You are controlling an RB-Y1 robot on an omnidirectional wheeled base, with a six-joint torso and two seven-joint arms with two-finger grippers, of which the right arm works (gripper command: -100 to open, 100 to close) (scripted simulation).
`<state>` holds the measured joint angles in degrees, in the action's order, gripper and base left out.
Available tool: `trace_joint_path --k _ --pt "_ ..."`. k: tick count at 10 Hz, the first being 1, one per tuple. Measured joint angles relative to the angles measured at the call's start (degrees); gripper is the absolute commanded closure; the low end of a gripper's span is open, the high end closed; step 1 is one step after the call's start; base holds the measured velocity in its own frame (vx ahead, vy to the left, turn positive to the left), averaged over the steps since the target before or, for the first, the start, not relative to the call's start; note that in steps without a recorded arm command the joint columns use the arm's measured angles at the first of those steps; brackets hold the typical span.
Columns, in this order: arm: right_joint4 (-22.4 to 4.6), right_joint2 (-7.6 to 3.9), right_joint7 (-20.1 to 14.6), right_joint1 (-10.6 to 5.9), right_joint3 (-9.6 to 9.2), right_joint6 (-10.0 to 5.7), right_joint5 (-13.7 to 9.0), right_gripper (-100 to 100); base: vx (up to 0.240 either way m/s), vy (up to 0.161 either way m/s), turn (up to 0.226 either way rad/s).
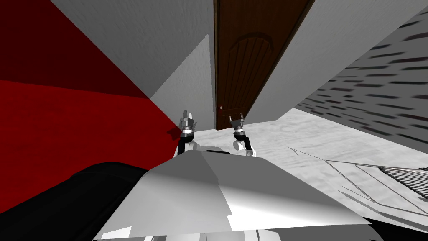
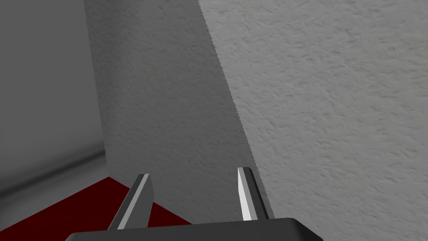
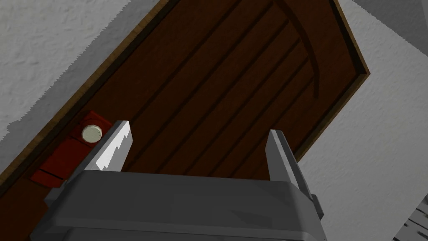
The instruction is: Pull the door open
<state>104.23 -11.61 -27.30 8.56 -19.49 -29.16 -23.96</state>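
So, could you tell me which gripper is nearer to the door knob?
Right. The right gripper is open before the door, the knob just outside one finger; the left gripper faces the grey wall beside it.

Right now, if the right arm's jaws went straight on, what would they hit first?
Most likely the dark brown grooved door, on its face beside the small round pale knob, which sits just outside the open jaws' line. How far off the door is, I cannot tell.

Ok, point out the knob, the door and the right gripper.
knob (image 3: 92, 134), right wrist view, its round pale face.
door (image 3: 234, 83), right wrist view, grooved brown panel.
right gripper (image 3: 198, 127), right wrist view, midway between fingertips.
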Motion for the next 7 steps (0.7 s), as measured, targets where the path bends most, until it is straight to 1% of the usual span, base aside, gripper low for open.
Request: trace_joint_path --k 1,2,3,4,7 --pt "-1.04 -0.57 -1.40 -0.88 -0.55 0.10 -0.87 -100 0.094 0.040 -0.049" --pt "-2.70 -0.91 -2.74 -2.05 -1.25 -0.01 -1.65 -100 0.101 0.046 -0.045" --pt "-3.55 -1.55 -4.11 -2.66 -1.89 0.00 -2.50 -100 0.105 0.044 -0.045" --pt "-4.18 -1.91 -5.29 -3.13 -2.65 0.19 -3.26 -100 0.102 0.042 -0.037" --pt "-8.24 -3.33 -9.34 -5.44 -5.14 -0.67 -5.45 -100 0.086 0.044 -0.041"
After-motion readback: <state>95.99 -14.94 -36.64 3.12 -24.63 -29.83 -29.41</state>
